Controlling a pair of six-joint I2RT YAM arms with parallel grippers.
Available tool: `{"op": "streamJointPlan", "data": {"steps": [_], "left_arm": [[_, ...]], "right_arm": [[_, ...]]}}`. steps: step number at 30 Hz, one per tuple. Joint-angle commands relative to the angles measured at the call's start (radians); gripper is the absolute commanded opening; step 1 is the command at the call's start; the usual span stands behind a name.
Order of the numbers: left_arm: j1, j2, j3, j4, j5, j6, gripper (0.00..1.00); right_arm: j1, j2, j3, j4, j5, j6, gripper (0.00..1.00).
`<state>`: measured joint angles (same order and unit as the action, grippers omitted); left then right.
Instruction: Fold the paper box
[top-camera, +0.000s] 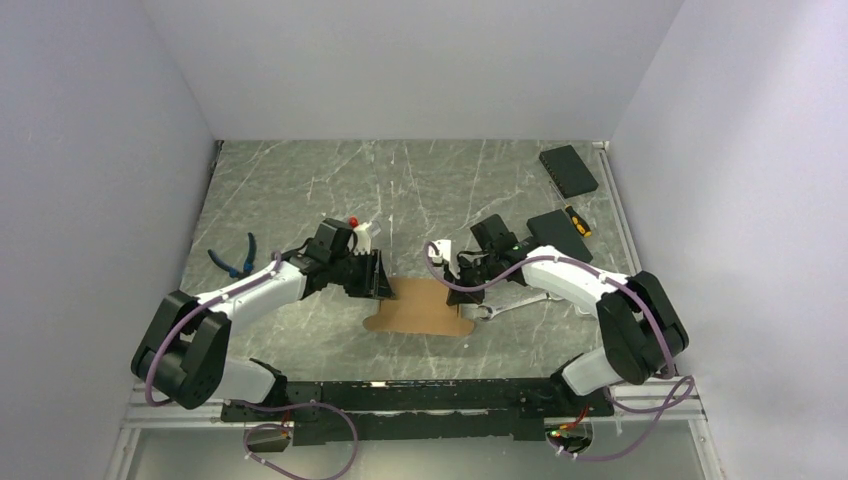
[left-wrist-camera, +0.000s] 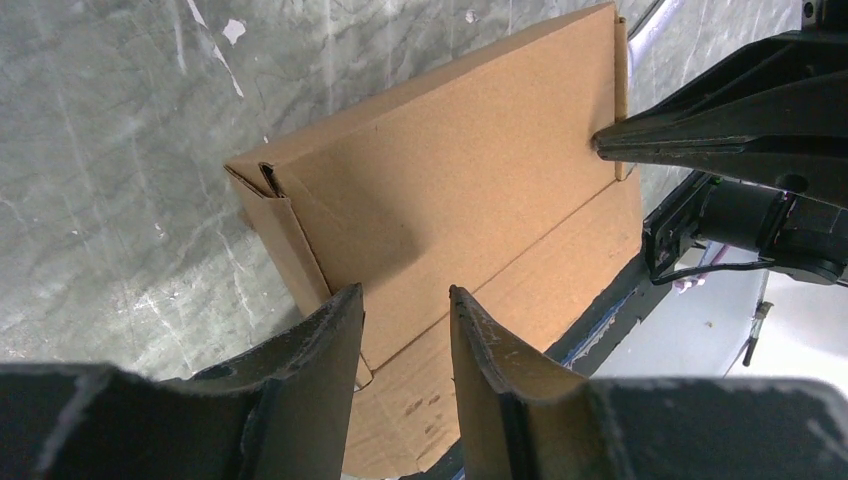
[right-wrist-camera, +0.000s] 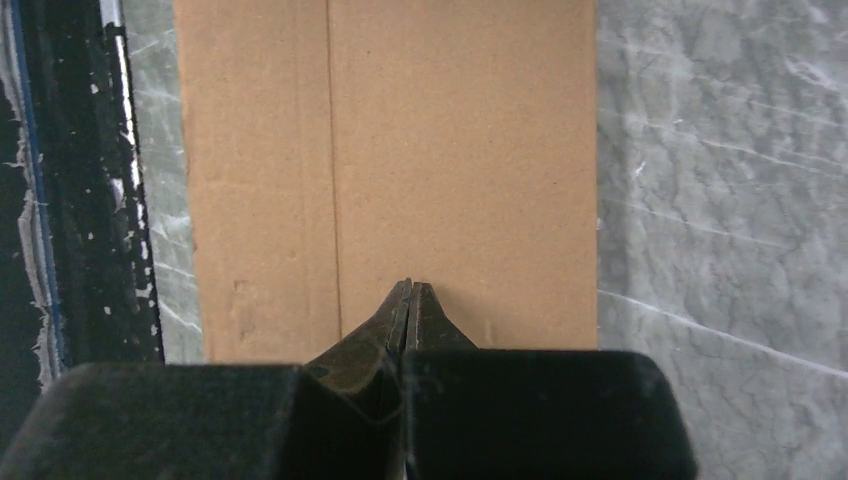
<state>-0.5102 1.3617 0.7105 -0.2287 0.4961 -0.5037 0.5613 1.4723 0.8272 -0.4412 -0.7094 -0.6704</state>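
Paper box (top-camera: 420, 308) lies near the front centre of the grey marble table (top-camera: 300, 190), between the 2 arms, part-folded: 1 long panel stands raised and a flat strip extends toward the bases. Blue-handled pliers (top-camera: 233, 258) lie well to the left. Left gripper (left-wrist-camera: 405, 290) sits at the cardboard's left end, jaws apart, nothing visibly clamped between them. Right gripper (right-wrist-camera: 410, 285) is at the right end, jaws closed together, tips touching the narrow end flap. A wrench (top-camera: 505, 308) lies just right of the cardboard; 2 black pads (top-camera: 568, 168) sit far right.
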Motion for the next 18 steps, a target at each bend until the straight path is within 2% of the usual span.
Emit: {"op": "streamJointPlan", "data": {"steps": [1,6,8,14,18], "left_arm": [[-0.01,0.011,-0.008,0.008,-0.02,-0.014,0.43],[-0.01,-0.078,-0.009,0.012,-0.053,-0.03,0.45],[-0.01,-0.139,-0.011,0.015,-0.066,-0.039,0.47],[-0.01,-0.327,-0.051,0.011,-0.148,-0.076,0.56],[-0.008,-0.444,-0.149,0.048,-0.21,-0.133,0.66]], "right_arm": [[0.014,0.006,0.03,0.026,0.125,0.006,0.0],[0.013,-0.015,0.05,-0.007,0.095,0.008,0.0],[0.008,-0.051,0.066,-0.027,0.044,0.016,0.03],[-0.079,-0.132,0.067,-0.033,-0.134,0.086,0.25],[-0.184,-0.153,0.022,0.062,-0.225,0.247,0.5]]}}
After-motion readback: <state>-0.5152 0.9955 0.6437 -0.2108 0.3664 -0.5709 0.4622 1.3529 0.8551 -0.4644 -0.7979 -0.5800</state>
